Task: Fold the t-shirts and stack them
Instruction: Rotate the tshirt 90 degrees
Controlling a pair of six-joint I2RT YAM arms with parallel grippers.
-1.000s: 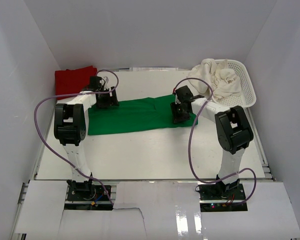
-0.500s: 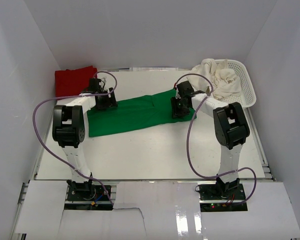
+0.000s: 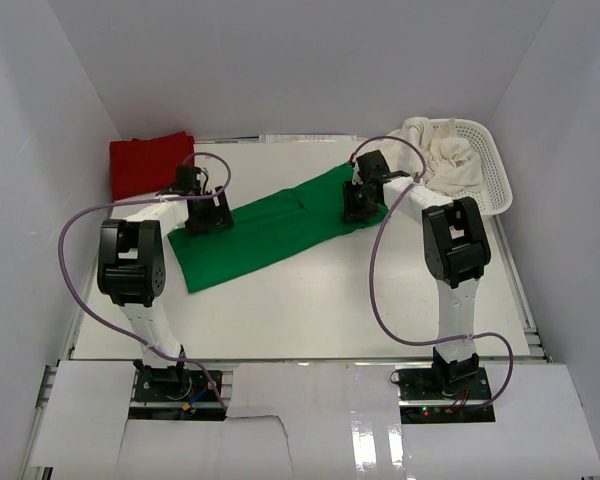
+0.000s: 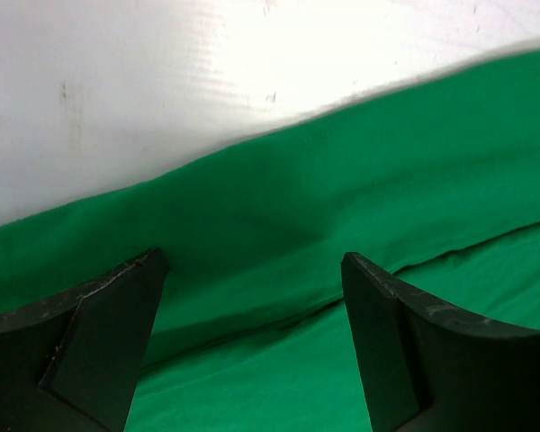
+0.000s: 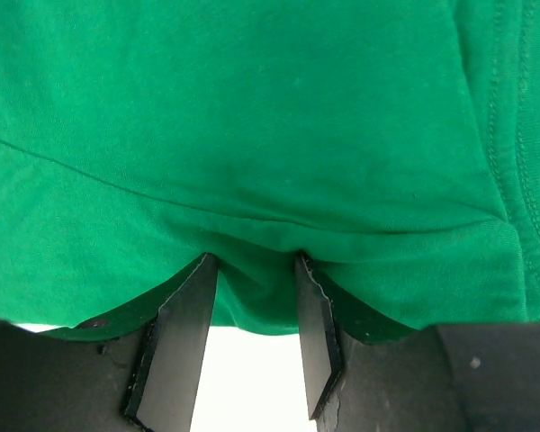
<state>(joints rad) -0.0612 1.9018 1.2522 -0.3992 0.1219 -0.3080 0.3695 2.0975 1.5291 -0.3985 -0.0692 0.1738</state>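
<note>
The bright green t-shirt point(image 3: 270, 225) lies folded in a long strip, slanting from near left to far right across the table point(image 3: 310, 300). My right gripper point(image 3: 358, 205) is part open on its far right end; in the right wrist view the green cloth point(image 5: 252, 117) bunches between the fingers of my right gripper point(image 5: 254, 261). My left gripper point(image 3: 202, 212) stands open low over the shirt's left part, and the left wrist view shows my left gripper point(image 4: 254, 259) wide over a fold of the green shirt point(image 4: 387, 180). A folded red t-shirt point(image 3: 148, 162) lies at the far left. Cream-white t-shirts point(image 3: 445, 160) are piled in the basket.
The white mesh basket point(image 3: 494, 175) stands at the far right corner, close behind my right arm. White walls close in the table on the left, back and right. Purple cables loop beside both arms.
My right gripper has moved toward the back with the shirt's right end, turning the green strip from nearly level to slanted. The left gripper has shifted slightly toward the front and stayed open.
</note>
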